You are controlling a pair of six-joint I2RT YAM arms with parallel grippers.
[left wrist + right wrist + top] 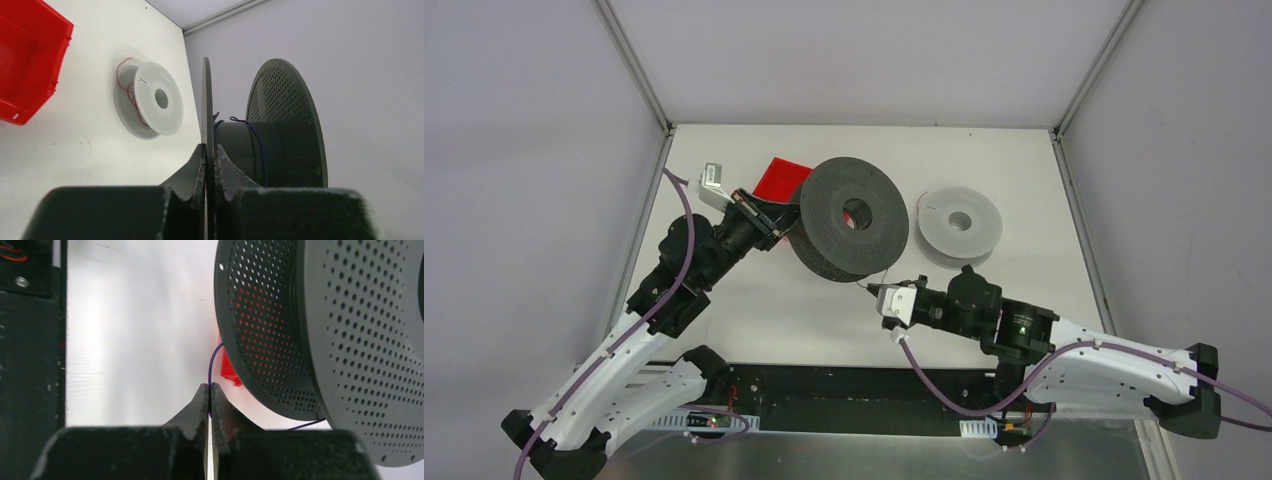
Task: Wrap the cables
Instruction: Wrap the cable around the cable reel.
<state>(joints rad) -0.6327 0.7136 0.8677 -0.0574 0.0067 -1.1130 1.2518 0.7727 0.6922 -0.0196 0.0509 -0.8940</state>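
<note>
A black perforated spool point(849, 215) is held tilted up off the table. My left gripper point(786, 222) is shut on its near flange point(207, 100), jaws clamped either side of the thin disc point(209, 150). A dark blue-purple cable point(258, 145) runs round the hub. My right gripper point(871, 290) is just below the spool and is shut on a hair-thin purple cable point(213, 360) that curves up toward the spool point(310, 330). A white spool point(959, 222) lies flat to the right, with a red cable point(125, 85) looped on it.
A red bin point(779, 178) stands behind the black spool at the back left and also shows in the left wrist view point(25, 60). The cage posts and walls close in the table at the back and both sides.
</note>
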